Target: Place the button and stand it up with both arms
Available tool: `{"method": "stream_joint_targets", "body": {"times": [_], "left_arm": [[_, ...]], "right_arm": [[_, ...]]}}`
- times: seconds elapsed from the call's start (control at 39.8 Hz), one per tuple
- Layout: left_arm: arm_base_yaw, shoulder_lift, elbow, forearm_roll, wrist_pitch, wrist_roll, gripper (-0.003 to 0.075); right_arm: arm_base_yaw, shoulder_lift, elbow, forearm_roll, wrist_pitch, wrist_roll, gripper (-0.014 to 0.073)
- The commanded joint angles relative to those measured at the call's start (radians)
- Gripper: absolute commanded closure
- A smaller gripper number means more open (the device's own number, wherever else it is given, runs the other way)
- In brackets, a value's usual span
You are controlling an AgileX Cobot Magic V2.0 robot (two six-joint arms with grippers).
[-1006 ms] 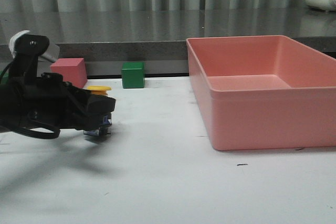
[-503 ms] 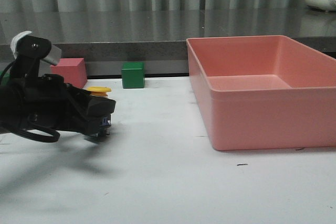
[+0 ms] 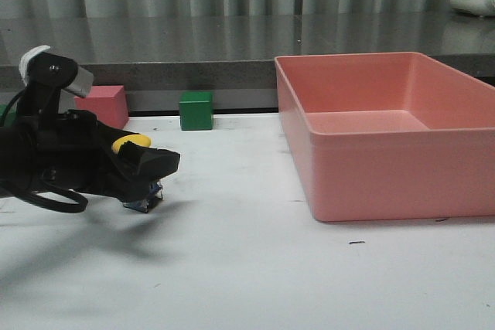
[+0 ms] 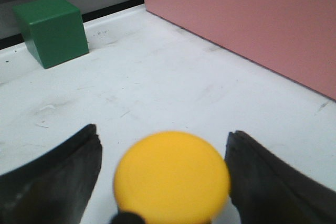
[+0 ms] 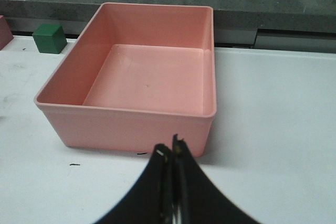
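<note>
The left gripper (image 3: 158, 166) is lying low over the left side of the desk (image 3: 247, 268), with the button (image 3: 131, 144) sitting between its jaws. In the front view the yellow cap is tilting toward the camera and the bluish base is peeking out under the fingers, at or just above the desk surface; whether it is touching cannot be told. In the left wrist view the cap (image 4: 172, 176) is filling the gap between the two fingers (image 4: 52, 177), with slim gaps showing on either side of it, so the jaws are standing fairly wide at cap level; whether they are pinching the body lower down is hidden.

The right gripper (image 5: 170, 156) is hanging above the desk in front of the bin (image 5: 131, 114), its jaws pressed together on nothing.

The risk from here is the button toppling. It is leaning, but its cap is about as wide as its base, and a release at this angle would likely let it settle upright on its base. A loose hold on the body could also let it twist or slip. The green cube (image 3: 196, 110) and pink cube (image 3: 102, 104) are sitting well behind, out of the way.
</note>
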Motion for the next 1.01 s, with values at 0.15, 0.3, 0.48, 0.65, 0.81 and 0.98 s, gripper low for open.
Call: {"method": "stream_joint_targets", "body": {"times": [0.15,0.3,0.48,0.65,0.81,0.98], "left_arm": [[0.004,-0.105,0.012,0.012,-0.121,-0.002,0.0205],[0.001,-0.264,0.039,0.012,-0.013,-0.002,0.0210],[-0.014,-0.500,0.039,0.012,0.239,-0.027,0.0286],[-0.054,-0.678,0.041,0.012,0.394,-0.053,0.0399],[-0.111,-0.828,0.041,0.012,0.607,-0.143,0.0540],[-0.179,-0.985,0.041,-0.026,0.884,-0.179,0.0703]], "right_arm": [[-0.006,0.013,-0.024,-0.027,-0.077,-0.011,0.0663],[-0.006,0.013,-0.024,-0.027,-0.077,-0.011,0.0663],[-0.006,0.013,-0.024,-0.027,-0.077,-0.011,0.0663],[-0.006,0.013,-0.024,-0.027,-0.077,-0.011,0.0663],[-0.006,0.013,-0.024,-0.027,-0.077,-0.011,0.0663],[-0.006,0.013,-0.024,-0.027,-0.077,-0.011,0.0663]]}}
